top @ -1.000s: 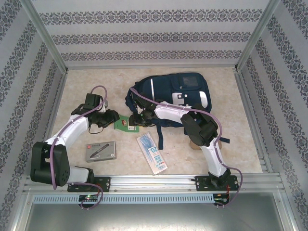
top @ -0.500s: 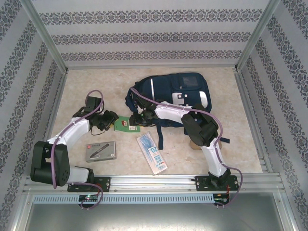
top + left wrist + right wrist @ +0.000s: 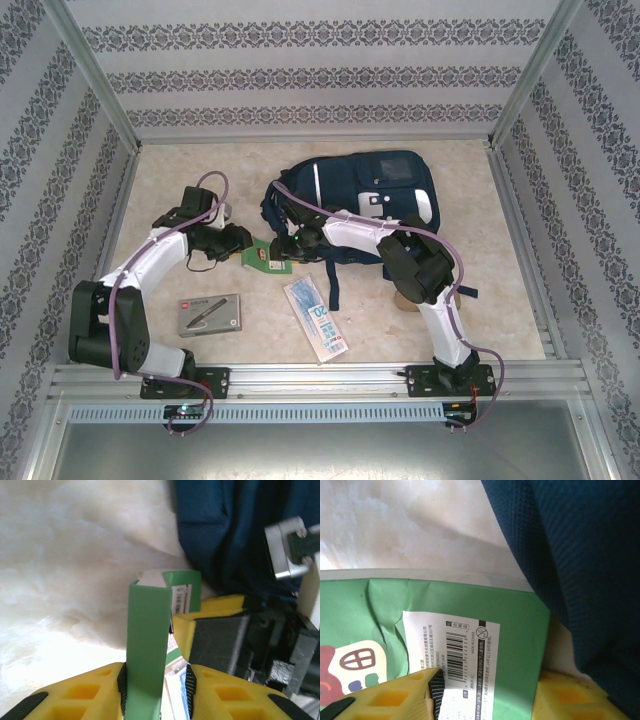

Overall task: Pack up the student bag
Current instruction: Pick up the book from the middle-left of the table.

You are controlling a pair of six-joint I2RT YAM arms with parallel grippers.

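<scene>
Green packet (image 3: pixel 147 625), edge-on between left pincer's open fingers, right pincer (image 3: pixel 485 695) astride its label end, grip untellable, beside student bag (image 3: pixel 385 190) lying at the table (image 3: pixel 200 180) rear: may crumple or drop if the arms pull apart.

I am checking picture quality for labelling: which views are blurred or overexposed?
Left wrist view: the green flat packet and left pincer's yellow fingers are soft; the pale marbled table is washed out. Right wrist view: the packet's barcode label is fairly sharp, navy-blue fabric backpack weave clear. Top external view: even light, no glare.
</scene>
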